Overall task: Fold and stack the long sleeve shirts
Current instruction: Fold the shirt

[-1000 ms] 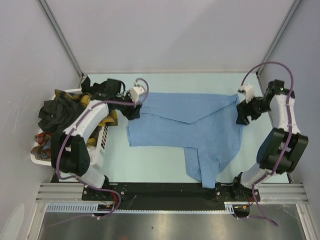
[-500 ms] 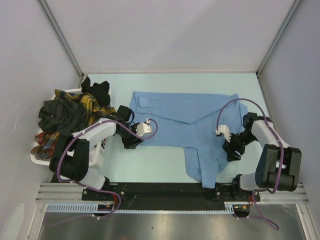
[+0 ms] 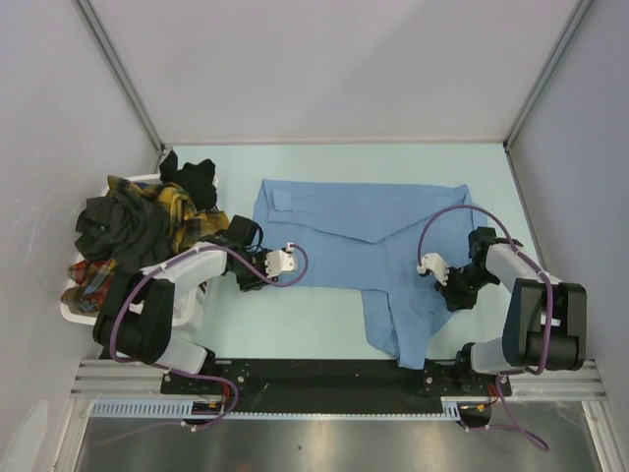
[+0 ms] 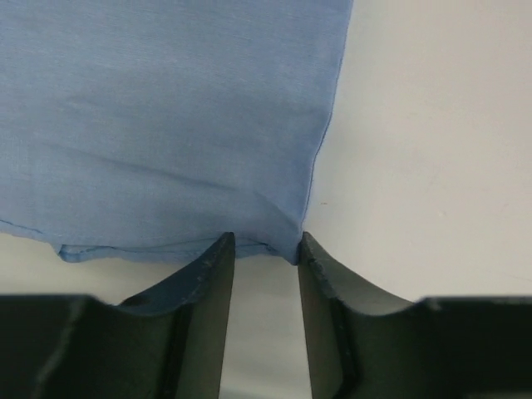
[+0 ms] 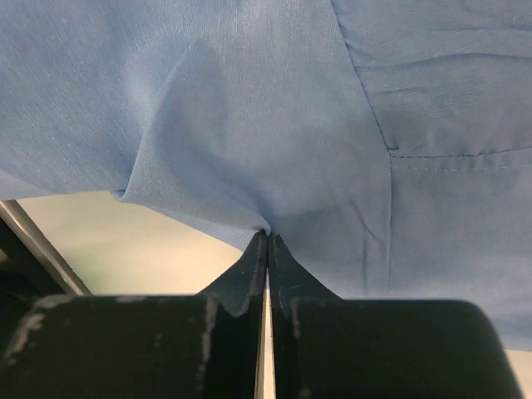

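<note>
The blue shirt [image 3: 364, 221] lies spread across the middle of the worktop [image 3: 295, 324], its upper part folded in and one flap hanging toward the lower edge of the top view. The other shirts [image 3: 128, 221] sit heaped in the white basket [image 3: 67, 300] at the left of the frame, so nothing is stacked yet.

The step in hand appears to be taking hold of the blue shirt's lower edge at two points for the next fold. The right hand [image 5: 268, 237] is closed tight on the shirt, its fingers pressed together with a small peak of blue cloth pinched between the tips, at the shirt's lower right in the top view. The left hand [image 4: 266, 245] is at the shirt's lower left corner, and its fingers stand apart. The hem reaches both tips and bare worktop shows in the gap, so it has no grip.

The next move likely calls for the left hand to close on that corner, catching the hem rather than sliding off it. Both hands could then lift together and carry the lower edge toward the top of the frame, keeping the cloth taut so the fold lands straight.
</note>
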{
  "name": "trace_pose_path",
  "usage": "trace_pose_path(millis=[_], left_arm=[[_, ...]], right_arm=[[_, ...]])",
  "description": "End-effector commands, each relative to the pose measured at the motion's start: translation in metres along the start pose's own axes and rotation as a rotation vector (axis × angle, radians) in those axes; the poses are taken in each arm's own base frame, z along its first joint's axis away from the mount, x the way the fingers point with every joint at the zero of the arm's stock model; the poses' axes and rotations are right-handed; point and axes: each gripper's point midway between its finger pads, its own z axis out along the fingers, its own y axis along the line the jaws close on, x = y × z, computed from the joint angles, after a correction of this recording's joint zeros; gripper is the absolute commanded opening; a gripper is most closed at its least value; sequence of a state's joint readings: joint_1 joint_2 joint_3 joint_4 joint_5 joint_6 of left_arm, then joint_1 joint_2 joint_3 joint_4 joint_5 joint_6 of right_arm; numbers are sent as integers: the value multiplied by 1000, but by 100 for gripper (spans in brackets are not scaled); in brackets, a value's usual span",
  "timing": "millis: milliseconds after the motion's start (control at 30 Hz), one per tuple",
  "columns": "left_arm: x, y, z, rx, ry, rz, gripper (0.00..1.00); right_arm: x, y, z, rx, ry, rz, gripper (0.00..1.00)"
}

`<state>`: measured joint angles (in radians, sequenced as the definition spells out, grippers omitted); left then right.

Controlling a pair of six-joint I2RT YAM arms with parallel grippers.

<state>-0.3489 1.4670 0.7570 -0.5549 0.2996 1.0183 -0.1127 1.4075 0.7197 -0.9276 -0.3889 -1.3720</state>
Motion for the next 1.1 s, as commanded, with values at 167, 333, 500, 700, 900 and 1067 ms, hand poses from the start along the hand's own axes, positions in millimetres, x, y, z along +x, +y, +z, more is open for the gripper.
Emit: trace_pose_path(millis=[167,333,500,700,900,1067], left_arm=[[-11,-6,-12,15,-44,78,29],[-26,-7,-23,9,-92,97,47],[-36,-6,-11,9,-97,105,50],[-27,-11,8,47,-52,110,32],[-38,-12,-16,39,-87,114,0],[-54,15,-43,5,-137,39,0]], right_arm=[[-11,-13,-20,96,-19,-3,0],[-14,-8,-31,100,-28,1,0],[-14,-10,-37,104,-35,12,0],[-15,-12,-47,112,-47,23,0],[-14,-14,-64,136,-73,32,0],[-21,-36,-84,175,-105,35,0]])
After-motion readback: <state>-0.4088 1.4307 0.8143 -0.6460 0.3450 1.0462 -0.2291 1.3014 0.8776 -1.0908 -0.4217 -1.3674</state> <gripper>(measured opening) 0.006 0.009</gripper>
